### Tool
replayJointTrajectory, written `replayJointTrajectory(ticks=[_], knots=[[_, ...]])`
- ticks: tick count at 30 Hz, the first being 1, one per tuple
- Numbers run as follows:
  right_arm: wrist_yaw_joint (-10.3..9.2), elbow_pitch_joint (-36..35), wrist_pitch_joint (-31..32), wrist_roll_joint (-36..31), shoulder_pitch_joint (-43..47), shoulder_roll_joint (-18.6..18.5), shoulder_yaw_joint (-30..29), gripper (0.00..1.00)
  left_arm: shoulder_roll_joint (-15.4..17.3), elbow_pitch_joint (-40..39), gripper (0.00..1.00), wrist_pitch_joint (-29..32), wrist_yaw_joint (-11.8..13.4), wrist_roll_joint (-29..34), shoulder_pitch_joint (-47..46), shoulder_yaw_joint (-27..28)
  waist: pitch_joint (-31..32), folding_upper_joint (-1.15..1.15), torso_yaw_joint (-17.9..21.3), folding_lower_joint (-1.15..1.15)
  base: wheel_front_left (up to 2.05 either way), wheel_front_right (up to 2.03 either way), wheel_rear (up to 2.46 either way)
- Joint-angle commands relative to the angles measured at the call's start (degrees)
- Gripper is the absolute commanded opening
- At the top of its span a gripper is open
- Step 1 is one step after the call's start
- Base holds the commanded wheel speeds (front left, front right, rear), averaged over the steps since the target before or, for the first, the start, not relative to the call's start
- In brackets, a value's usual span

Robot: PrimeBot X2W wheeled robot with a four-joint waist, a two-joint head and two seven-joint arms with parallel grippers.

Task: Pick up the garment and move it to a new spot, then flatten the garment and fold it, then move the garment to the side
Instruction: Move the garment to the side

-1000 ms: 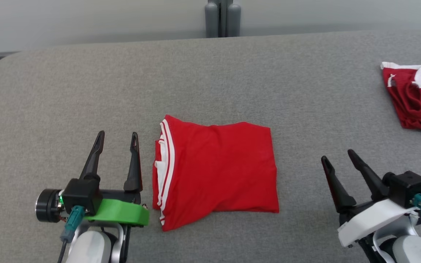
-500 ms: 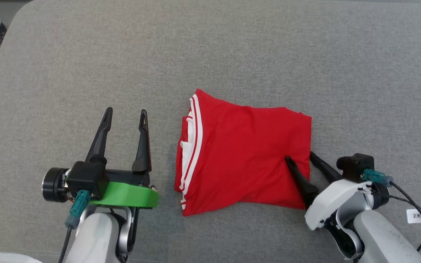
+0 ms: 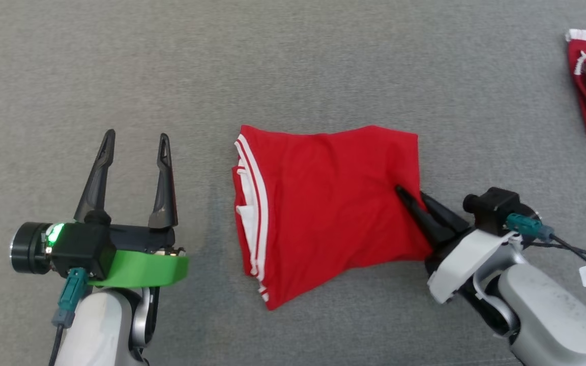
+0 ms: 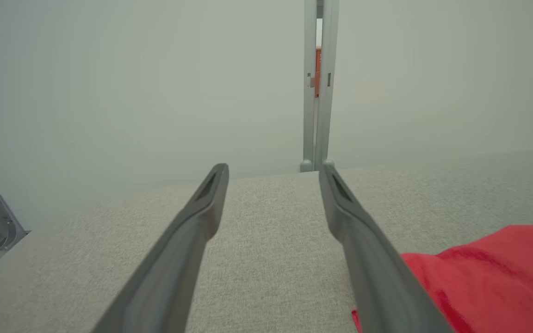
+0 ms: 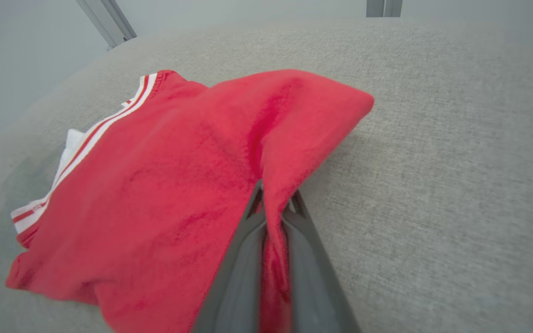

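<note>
Now right gripper (image 3: pixel 409 191), jaws newly clenched on the red garment (image 3: pixel 323 203); left gripper (image 3: pixel 136 134), jaws apart as before.

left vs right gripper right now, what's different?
The left gripper is open, nothing between its fingers; the right gripper is shut on the folded red garment at its right edge. The left gripper sits apart from the garment, beside its striped side; the right gripper pinches the cloth. Left gripper has a green mount, right gripper a white mount. Both have long dark fingers.
</note>
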State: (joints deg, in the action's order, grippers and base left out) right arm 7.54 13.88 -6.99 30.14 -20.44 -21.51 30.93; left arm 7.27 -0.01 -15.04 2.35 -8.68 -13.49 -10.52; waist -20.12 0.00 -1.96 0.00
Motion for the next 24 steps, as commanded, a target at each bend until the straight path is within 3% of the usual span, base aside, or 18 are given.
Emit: replayJointTrajectory(ticks=[1,6,10,17,24], knots=[[-0.1,0.21,-1.06,0.04,-0.86,-1.52,-0.73,0.0,0.83,-0.71,1.0,-0.13,-0.06,0.79,-0.03,0.15,-2.85,0.0,8.51,0.0,0.0,0.0,0.0],[-0.09,1.69,-3.67,1.81,-3.43,-5.36,-2.77,0.0,2.25,-4.12,1.0,1.02,-1.18,1.98,-1.95,-1.52,-5.51,0.0,14.2,0.0,0.0,0.0,0.0],[-0.09,3.69,-4.59,2.93,-6.66,-8.4,-4.7,0.0,2.52,-6.95,1.0,3.03,-2.37,3.17,-3.62,-3.81,-8.47,0.0,16.01,0.0,0.0,0.0,0.0],[-0.1,7.03,-5.85,4.12,-16.73,-14.87,-7.51,0.0,3.31,-11.08,1.0,5.77,-4.18,4.89,-8.25,-6.55,-15.91,0.0,15.8,0.0,0.0,0.0,0.0],[-0.1,15.44,-6.95,5.86,-26.25,-22.64,-14.61,0.0,3.54,-12.7,1.0,6.46,-5.21,5.81,-12.03,-8.03,-21.99,0.0,12.95,0.0,0.0,0.0,0.0]])
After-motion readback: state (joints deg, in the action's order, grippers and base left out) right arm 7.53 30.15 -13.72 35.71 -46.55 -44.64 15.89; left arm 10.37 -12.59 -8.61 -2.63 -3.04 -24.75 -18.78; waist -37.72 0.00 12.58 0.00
